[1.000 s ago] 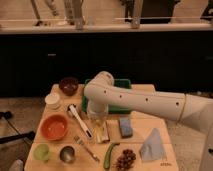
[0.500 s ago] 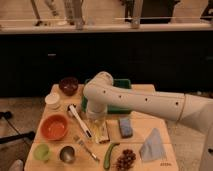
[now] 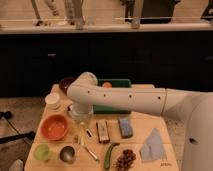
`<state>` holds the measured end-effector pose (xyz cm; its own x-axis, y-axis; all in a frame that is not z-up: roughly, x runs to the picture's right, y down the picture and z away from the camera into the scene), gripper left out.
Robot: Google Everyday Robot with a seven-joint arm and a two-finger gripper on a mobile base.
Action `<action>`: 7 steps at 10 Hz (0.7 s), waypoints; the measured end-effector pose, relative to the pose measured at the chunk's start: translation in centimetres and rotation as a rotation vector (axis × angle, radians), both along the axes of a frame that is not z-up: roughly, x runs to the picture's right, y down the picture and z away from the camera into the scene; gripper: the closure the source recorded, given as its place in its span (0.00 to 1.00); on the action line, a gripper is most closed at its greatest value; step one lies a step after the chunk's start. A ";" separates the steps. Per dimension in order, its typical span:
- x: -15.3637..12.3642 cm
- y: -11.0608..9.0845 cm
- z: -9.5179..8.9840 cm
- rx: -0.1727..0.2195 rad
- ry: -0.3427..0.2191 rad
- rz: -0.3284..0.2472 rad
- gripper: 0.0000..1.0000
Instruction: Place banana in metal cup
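Banana in gripper, above table

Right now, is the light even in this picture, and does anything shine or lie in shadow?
Camera view: uneven light; the table is warmly lit, the cabinets behind are dark. The metal cup shows a faint shine. The white arm casts shadow where the hand holds the banana.

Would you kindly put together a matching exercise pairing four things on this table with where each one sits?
Things:
1. metal cup
2. orange bowl
3. cucumber
4. gripper

Places:
A. right of the orange bowl, above the table
B. front edge, right of the light-green cup
C. left side, behind the light-green cup
D. front, left of the grapes

Pairs: 1-B, 2-C, 3-D, 4-A
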<state>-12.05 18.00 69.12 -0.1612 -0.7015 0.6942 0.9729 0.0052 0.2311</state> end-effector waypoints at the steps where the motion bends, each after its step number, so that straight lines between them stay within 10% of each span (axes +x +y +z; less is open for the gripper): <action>1: -0.9 0.5 -0.4 -0.007 -0.009 -0.002 1.00; 7: -4.6 4.8 -2.4 -0.042 -0.068 -0.050 1.00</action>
<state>-16.63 22.76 66.75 -0.2431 -0.6618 0.7091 0.9543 -0.0323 0.2971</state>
